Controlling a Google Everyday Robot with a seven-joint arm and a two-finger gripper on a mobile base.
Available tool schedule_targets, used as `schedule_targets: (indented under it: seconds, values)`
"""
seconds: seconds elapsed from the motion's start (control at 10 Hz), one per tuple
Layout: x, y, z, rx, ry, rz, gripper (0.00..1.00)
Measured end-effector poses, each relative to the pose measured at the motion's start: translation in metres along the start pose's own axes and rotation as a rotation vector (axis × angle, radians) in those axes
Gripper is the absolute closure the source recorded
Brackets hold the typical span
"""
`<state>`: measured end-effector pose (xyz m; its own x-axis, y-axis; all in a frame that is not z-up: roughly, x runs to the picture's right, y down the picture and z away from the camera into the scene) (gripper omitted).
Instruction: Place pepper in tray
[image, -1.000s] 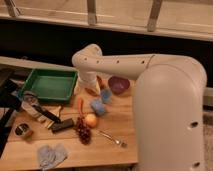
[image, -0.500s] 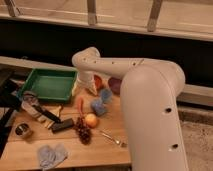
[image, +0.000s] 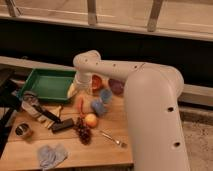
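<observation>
Pepper (image: 81, 105) lies on the wooden table (image: 102, 156), just in front of the gripper (image: 73, 91) and outside the tray (image: 47, 86), which sits close on the gripper's left in my view. My arm's wrist (image: 83, 75) hides much of the gripper, so I cannot tell whether it is apart or together. Right of it I count one orange bowl (image: 97, 82), one purple bowl (image: 116, 86) and two blue objects (image: 98, 107); nearer me lie one round fruit (image: 90, 120) and one grape bunch (image: 83, 132).

green tray (image: 46, 86), red-orange pepper (image: 81, 104), pale hand (image: 73, 91) beside tray
</observation>
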<state>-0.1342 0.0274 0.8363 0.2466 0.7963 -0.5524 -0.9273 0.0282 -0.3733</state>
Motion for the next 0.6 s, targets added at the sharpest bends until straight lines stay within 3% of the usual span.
schedule_targets:
  seconds: [0.2, 0.5, 0.6]
  values:
    - [-0.001, 0.0, 0.003, 0.013, 0.01, 0.004, 0.22]
    - [-0.011, 0.023, 0.037, 0.097, 0.095, -0.033, 0.22]
    - [-0.012, 0.025, 0.044, 0.109, 0.118, -0.055, 0.22]
